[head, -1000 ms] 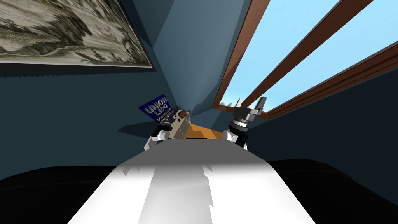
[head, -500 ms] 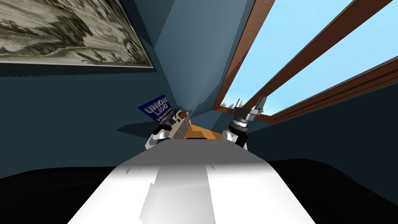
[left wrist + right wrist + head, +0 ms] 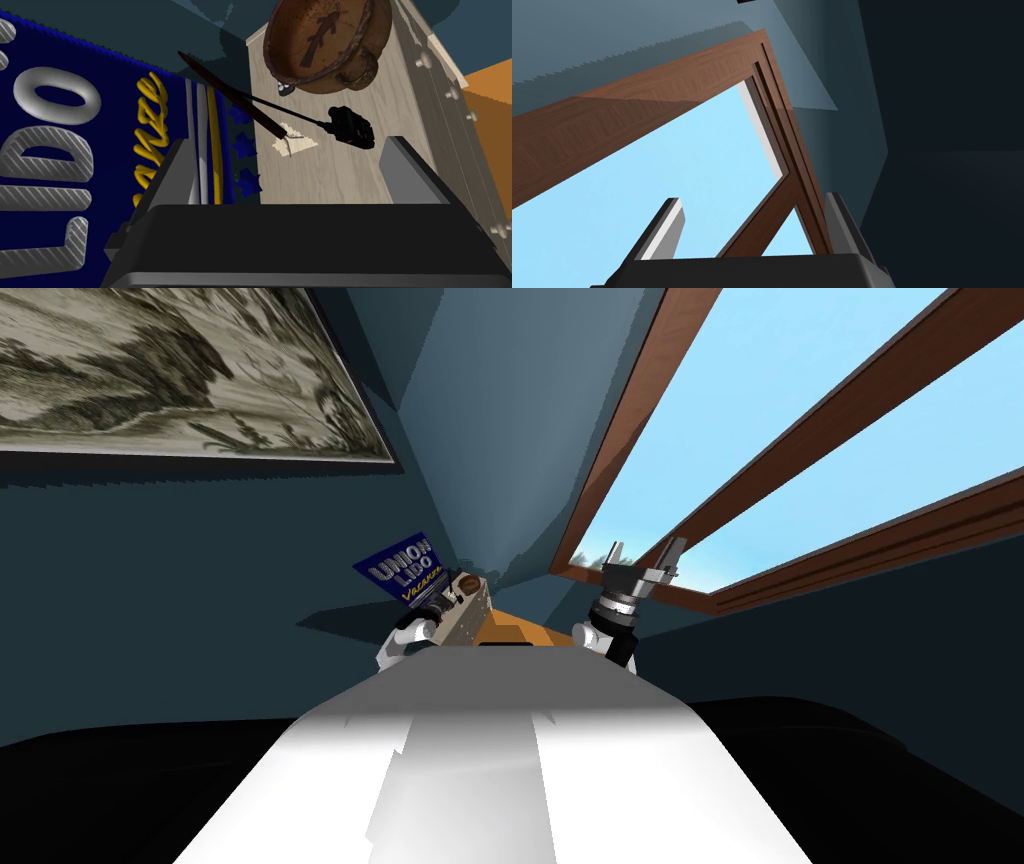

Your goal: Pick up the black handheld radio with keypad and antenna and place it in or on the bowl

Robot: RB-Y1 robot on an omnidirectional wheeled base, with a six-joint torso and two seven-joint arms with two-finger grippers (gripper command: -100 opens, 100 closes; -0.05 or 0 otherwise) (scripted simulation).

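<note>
Radio [image 3: 352, 131]: small black handheld with a blocky body and a thin, straight black antenna. I cannot make out its keys. It lies flat on the pale wood-grain counter [image 3: 320, 175], near the bowl [image 3: 325, 42] but apart from it, and its antenna runs past the bowl's foot.

Bowl: rust-brown and mottled, with a dark figure painted inside and one stubby lug on its side. It stands on the same counter.

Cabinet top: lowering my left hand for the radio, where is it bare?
Bare: the cabinet top between radio and open left gripper, and the strip from radio to knobbed edge. Crowded: toward the bowl, where antenna and brown stick converge.
</note>
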